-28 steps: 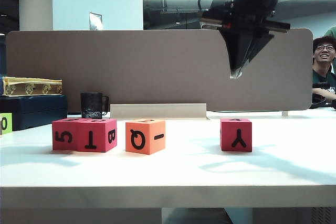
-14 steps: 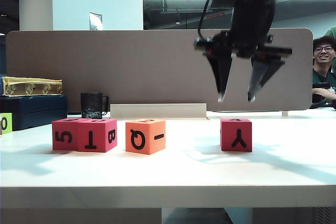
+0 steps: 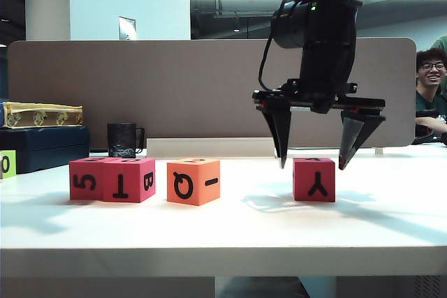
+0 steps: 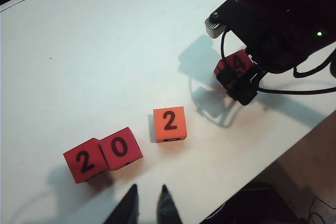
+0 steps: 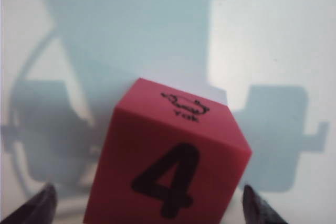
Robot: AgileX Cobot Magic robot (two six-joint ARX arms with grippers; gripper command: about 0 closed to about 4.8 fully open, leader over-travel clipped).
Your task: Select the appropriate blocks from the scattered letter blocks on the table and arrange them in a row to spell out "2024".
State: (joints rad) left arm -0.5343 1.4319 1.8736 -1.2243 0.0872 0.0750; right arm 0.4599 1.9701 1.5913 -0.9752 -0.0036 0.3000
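Small pinkish-red foam-looking cube with a black 4 on top (image 5: pixel 168 166) is sitting on the white surface (image 3: pixel 223 228) apart from the 2-0-2 row, looking light, stiff-ish, grippy; best taken across two opposite flat side faces. Right end effector (image 3: pixel 311 165) is hanging wide open, straddling it just above, fingertips flanking without touching; left end effector (image 4: pixel 147 205) is hovering nearly closed, empty, near the two touching red cubes (image 4: pixel 102 153)

Table (image 3: pixel 391 235) — 5 blocks (image 3: pixel 193 181) on it.

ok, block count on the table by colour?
Pinkish-red blocks: 3, marked on top 2, 0, 4
Orange block: 1
Lime-green cube, off at the far left edge: 1
Total: 5
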